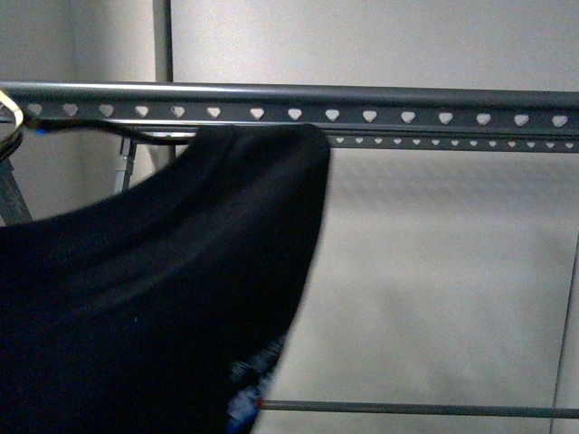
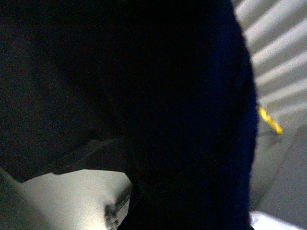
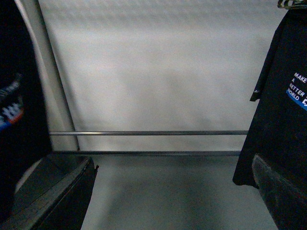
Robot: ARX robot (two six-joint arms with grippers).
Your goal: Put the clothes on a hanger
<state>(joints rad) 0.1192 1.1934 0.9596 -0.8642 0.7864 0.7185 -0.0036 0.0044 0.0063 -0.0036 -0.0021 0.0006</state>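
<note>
The black T-shirt (image 1: 181, 289) hangs in a broad fold from just under the grey rack's top rail (image 1: 380, 113), which has a row of heart-shaped holes. A bit of its blue print shows at the bottom. In the left wrist view the black T-shirt (image 2: 158, 96) fills nearly the whole picture and hides the jaws of my left gripper, which is shut on it. My right gripper (image 3: 173, 163) is open and empty, facing the rack's lower bars, with a black shirt edge (image 3: 17, 110) to one side.
A second black shirt printed "MAKE A BETTER WORLD" (image 3: 285, 110) hangs on a wire hanger (image 3: 288, 4). A thin lower rail (image 1: 407, 410) crosses the rack; it also shows in the right wrist view (image 3: 144, 132). An upright post (image 3: 48, 72) stands beside it, and a pale wall lies behind.
</note>
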